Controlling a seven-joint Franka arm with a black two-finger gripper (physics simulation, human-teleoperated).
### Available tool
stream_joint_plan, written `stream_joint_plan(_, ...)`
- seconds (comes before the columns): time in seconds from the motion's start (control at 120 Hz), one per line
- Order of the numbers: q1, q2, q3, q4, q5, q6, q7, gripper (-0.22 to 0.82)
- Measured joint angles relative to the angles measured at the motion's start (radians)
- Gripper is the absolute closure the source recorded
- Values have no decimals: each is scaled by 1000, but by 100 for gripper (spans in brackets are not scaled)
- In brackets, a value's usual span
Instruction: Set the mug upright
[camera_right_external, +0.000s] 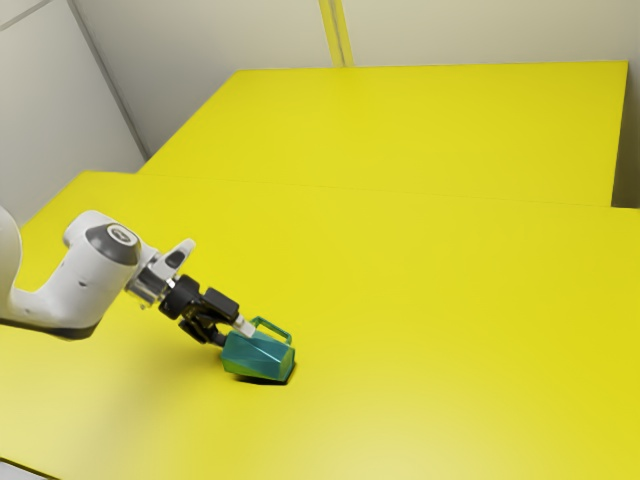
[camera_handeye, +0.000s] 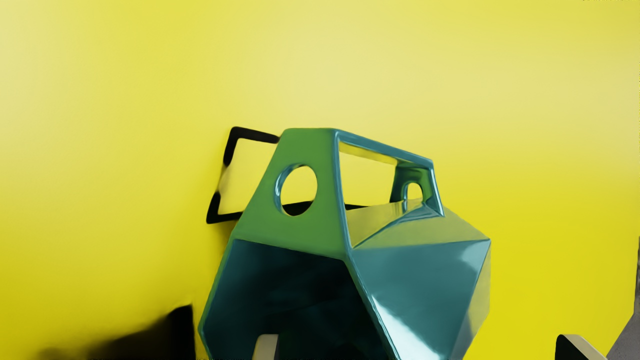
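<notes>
The glossy white, rounded arm (camera_right_external: 72, 288) is wearing a dark grey joint cap (camera_right_external: 108, 249) and silvery wrist metal (camera_right_external: 146, 286), its black, angular two-finger gripper (camera_right_external: 233, 336) showing pale, blocky fingertips (camera_right_external: 246, 328).

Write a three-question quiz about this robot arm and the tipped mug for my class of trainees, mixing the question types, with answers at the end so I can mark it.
1. True or false: the mug is standing upright.

2. Which way does the mug's opening face?
A) Straight up
B) Toward the gripper
C) Straight down

3. Fill in the blank: the tabletop is ______ in colour.

Key: 1. False; 2. B; 3. Yellow
</notes>
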Motion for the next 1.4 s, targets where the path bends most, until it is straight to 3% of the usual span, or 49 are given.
stream_joint_plan(0.475,-2,10,0,-24,-86,9,15,2)
stream_joint_plan(0.733,-1,10,0,-31,-114,6,31,21)
stream_joint_plan(1.075,-6,10,-2,-36,-157,0,55,56)
stream_joint_plan(1.292,-12,5,-14,-33,-162,4,63,70)
stream_joint_plan(1.4,-12,-7,-36,-20,-164,8,65,72)
